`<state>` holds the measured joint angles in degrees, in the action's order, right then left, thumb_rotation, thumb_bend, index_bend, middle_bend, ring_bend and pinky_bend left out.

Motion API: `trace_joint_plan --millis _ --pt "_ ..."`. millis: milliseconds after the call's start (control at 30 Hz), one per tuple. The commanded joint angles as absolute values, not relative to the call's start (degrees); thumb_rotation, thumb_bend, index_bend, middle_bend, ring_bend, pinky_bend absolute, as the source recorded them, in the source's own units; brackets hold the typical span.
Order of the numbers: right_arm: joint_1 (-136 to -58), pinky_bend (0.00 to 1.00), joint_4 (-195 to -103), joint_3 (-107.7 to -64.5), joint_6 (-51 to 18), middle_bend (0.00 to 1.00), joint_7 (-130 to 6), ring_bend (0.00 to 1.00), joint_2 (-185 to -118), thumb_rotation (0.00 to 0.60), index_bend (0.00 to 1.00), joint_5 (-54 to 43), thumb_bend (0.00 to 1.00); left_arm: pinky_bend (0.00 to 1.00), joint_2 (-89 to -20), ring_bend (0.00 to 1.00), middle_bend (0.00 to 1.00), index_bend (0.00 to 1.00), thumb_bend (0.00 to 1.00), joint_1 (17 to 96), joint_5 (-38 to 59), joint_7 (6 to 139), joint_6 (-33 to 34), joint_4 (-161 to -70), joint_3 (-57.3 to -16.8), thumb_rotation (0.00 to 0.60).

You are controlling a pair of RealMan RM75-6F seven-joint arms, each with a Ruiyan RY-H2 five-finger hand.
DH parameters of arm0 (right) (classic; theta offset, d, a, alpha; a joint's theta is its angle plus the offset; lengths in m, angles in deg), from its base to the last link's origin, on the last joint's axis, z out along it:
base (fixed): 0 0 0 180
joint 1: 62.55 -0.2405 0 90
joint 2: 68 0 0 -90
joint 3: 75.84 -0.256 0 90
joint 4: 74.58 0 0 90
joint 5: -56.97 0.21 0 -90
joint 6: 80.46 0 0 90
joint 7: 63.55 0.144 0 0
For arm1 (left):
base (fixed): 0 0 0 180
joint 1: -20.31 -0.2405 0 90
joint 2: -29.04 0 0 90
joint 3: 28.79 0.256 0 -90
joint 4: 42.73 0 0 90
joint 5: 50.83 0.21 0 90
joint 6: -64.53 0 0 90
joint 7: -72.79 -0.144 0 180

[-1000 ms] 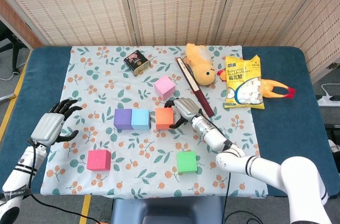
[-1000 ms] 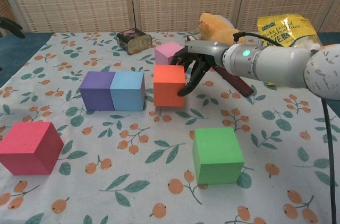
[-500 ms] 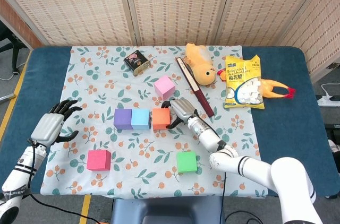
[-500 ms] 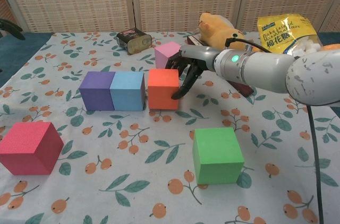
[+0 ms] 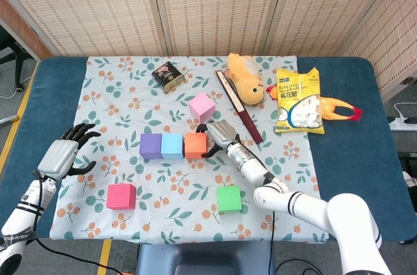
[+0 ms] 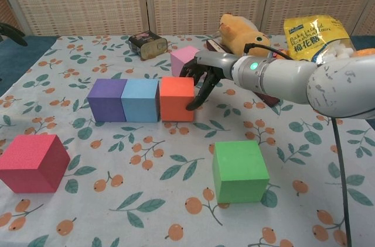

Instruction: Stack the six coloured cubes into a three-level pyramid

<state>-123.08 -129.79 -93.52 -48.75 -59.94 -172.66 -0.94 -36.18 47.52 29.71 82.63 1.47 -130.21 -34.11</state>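
Cubes, six, all resting on the floral tablecloth (image 5: 117,92). Left hand (image 5: 65,152) at the far-left edge of the cloth, palm down, fingers (image 5: 81,133) spread and lightly curled, holding nothing, well apart from every cube. Red cube (image 6: 32,162) alone at near left. Mid-table row, left to right: purple cube (image 6: 107,100), blue cube (image 6: 140,100), orange cube (image 6: 177,99); purple and blue touch, and orange sits just right of blue, a narrow gap still seen in the chest view. Right hand (image 6: 202,72) lies at the orange cube's right side; dark fingertips (image 6: 192,104) press on its right face, other fingers curve over the top right edge. Fingers partly parted, not wrapped around the cube; whether it is gripped or only touched, cannot tell. Pink cube (image 6: 187,59) just beyond the orange one, behind the right hand, turned at an angle. Green cube (image 6: 239,170) alone at near right, well apart from the row. Far side: small dark tin (image 5: 167,75) with a picture label, writing too small to read; long dark flat piece (image 5: 238,115) lying diagonally; yellow plush toy (image 5: 244,79); yellow snack bag (image 5: 298,101) with a window showing white pieces, Chinese lettering on it not legible here; rubber chicken (image 5: 340,109) on the blue table (image 5: 352,158) right of the bag.
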Motion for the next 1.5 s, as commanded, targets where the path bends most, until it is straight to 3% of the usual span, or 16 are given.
trace_joint_plan --millis 33,1500 --pt "-123.13 0.31 -129.58 -93.46 -48.76 0.42 -60.12 0.25 -172.85 0.6 0.48 -0.88 0.11 0.13 -36.21 0.05 0.08 0.23 0.31 47.53 29.78 82.77 1.55 -130.13 -34.06 0.6" --pt "-124.3 0.31 -125.43 -94.57 -50.32 0.42 -57.3 0.25 -175.46 0.6 0.45 -2.98 0.11 0.13 -36.39 0.05 0.08 0.22 0.32 48.15 29.77 83.99 2.77 -129.26 -34.09 0.6"
